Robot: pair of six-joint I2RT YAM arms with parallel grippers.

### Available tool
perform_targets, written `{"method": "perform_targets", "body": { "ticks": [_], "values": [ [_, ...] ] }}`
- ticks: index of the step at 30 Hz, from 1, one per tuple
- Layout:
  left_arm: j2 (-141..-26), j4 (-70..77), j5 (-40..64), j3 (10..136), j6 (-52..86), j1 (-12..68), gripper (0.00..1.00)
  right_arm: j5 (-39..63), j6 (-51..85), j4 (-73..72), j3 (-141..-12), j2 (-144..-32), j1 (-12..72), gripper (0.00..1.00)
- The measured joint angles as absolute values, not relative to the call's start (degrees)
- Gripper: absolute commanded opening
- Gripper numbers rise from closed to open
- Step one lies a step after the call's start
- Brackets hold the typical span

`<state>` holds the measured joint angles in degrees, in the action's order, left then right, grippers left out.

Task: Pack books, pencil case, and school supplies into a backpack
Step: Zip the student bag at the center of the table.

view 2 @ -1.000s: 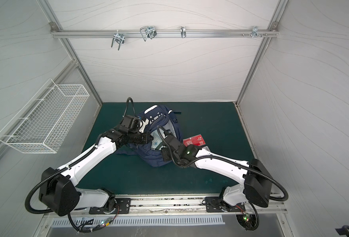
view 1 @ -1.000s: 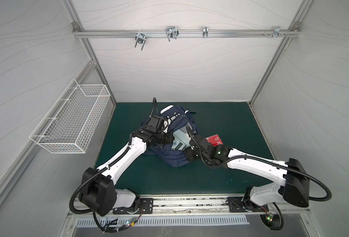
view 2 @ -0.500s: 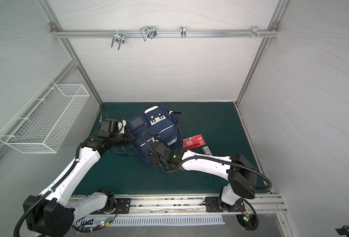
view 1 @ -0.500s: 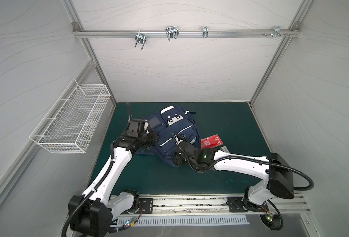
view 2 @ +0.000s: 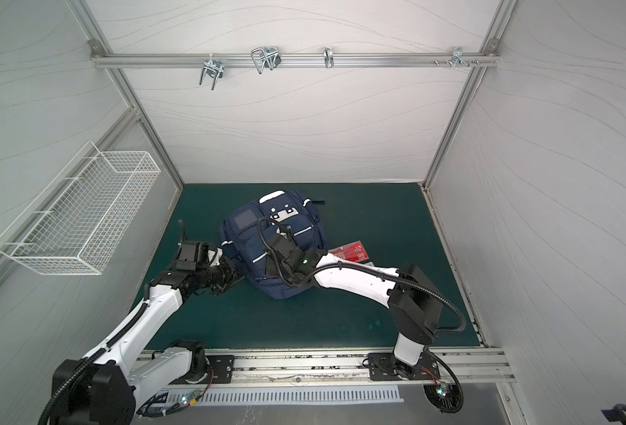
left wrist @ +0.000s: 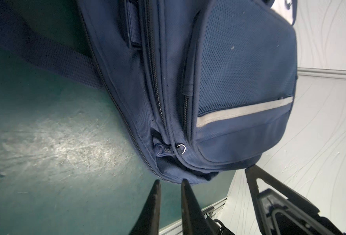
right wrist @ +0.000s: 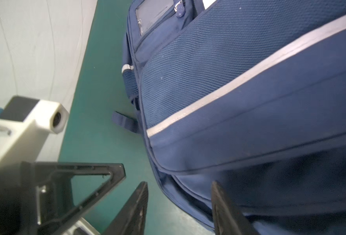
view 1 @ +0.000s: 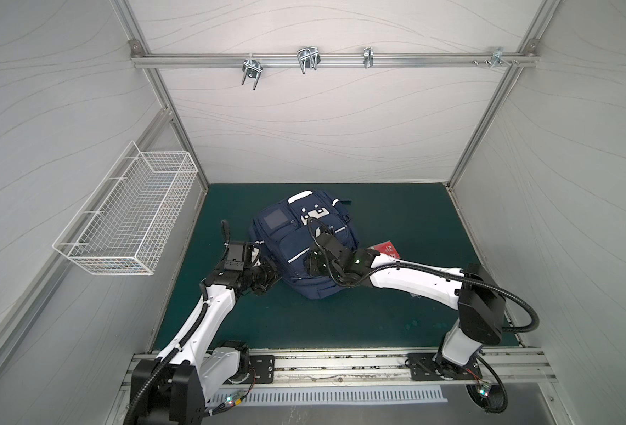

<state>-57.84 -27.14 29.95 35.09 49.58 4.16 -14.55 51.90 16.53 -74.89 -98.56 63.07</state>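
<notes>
Left wrist view: left pincer (left wrist: 169, 181) narrowly parted, empty; right pincer (right wrist: 179, 182) spread astride backpack (left wrist: 239, 61) edge; should pinch zip pull (left wrist: 164, 151) squarely.

navy woven cloth backpack (left wrist: 239, 61) on matt, scuffed green mat (left wrist: 46, 142).

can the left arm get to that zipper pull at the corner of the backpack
Probably yes: the left fingers sit just short of the backpack corner, and the zipper pull lies uncovered right ahead of them with nothing between.
</notes>
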Motion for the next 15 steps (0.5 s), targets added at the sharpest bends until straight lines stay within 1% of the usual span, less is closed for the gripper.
{"method": "perform_targets", "body": {
  "ticks": [5, 12, 15],
  "values": [
    [-56.3, -25.7, 31.1, 34.3, 51.0, 2.7, 0.19, -12.6, 58.0, 16.6, -76.8, -103.1, 62.3, 0.47],
    [-56.8, -24.6, 32.8, 34.0, 51.7, 1.1, 0.17, -10.9, 63.7, 14.6, -74.5, -104.1, 62.1, 0.52],
    [-57.0, -23.7, 33.5, 33.1, 52.2, 0.8, 0.17, -10.6, 64.9, 14.4, -74.0, -104.1, 62.5, 0.52]
  ]
}}
